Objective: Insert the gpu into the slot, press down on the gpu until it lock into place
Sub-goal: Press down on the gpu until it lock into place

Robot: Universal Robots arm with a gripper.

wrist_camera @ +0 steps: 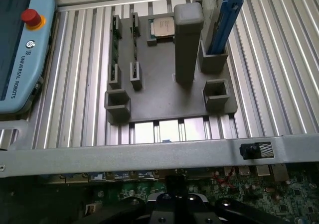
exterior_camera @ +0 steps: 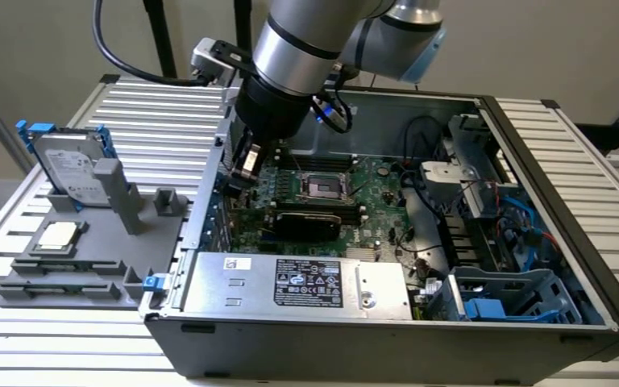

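On the exterior view's left, the grey fixture tray point(exterior_camera: 73, 242) sat on the counter point(exterior_camera: 30, 355) holding the hard drive point(exterior_camera: 68, 165) upright. The end effector point(exterior_camera: 247, 165) hung inside the case's point(exterior_camera: 396, 355) left wall; its fingers were closed. Right of it, the gpu point(exterior_camera: 304, 224) lay over the motherboard point(exterior_camera: 380, 189), hiding the slot. It looked stiff, light and fragile, best pressed along its top edge.
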